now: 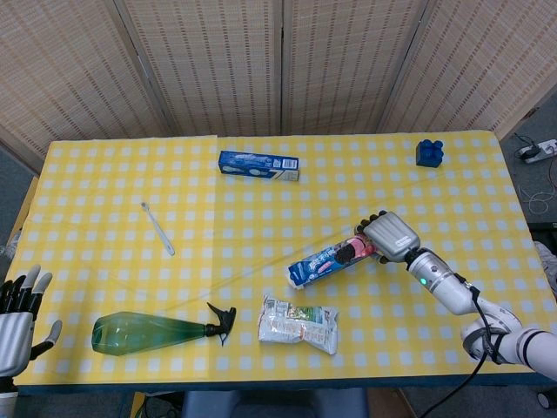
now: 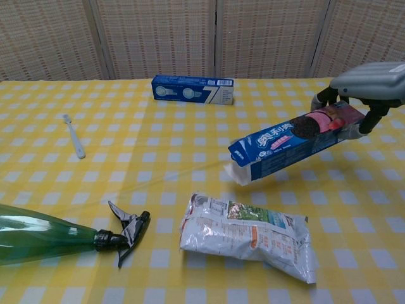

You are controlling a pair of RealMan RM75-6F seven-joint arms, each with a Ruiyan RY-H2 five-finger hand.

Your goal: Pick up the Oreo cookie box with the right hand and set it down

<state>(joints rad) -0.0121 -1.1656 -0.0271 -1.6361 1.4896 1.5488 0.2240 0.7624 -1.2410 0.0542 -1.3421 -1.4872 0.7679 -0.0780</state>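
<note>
Fingers clamping one end of box, lifting it tilted.
Right hand needing a level, slow lowering; left hand idling, spread.

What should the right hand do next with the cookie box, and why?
Probably carry it slightly clear of the snack bag, then lower it flat. The right hand grips one end of the cookie box, which hangs tilted above the table, its far end drooping.

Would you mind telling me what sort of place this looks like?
Probably an indoor robot test setup, not a home: a table with a yellow checked cloth, woven folding screens behind it, and unrelated household items scattered about, such as a spray bottle and a toothpaste box.
</note>
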